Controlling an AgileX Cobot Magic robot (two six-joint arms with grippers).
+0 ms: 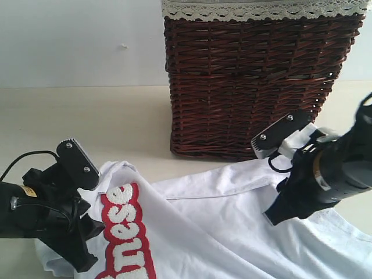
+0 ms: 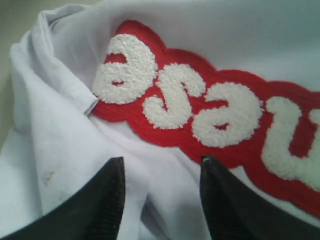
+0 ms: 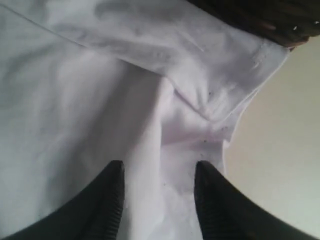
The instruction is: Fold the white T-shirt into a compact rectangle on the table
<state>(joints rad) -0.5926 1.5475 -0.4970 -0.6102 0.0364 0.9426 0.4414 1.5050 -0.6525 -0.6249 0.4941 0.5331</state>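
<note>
The white T-shirt (image 1: 221, 226) lies spread and rumpled on the table (image 1: 87, 116), its red band with fuzzy white letters (image 1: 125, 232) near the left. My left gripper (image 1: 90, 244) is down at the shirt's left edge; in the left wrist view it (image 2: 160, 170) stands open over a white fold beside the red band (image 2: 200, 115). My right gripper (image 1: 274, 216) is above the shirt's right part, by a folded-over edge. Seen from the right wrist, it (image 3: 157, 172) is open, with wrinkled white cloth (image 3: 75, 100) beneath the jaws.
A dark brown wicker basket (image 1: 250, 87) with a lace-edged liner (image 1: 261, 9) stands right behind the shirt, close to my right arm. Its base shows in the right wrist view (image 3: 270, 15). Bare table (image 3: 285, 150) lies past the shirt's edge.
</note>
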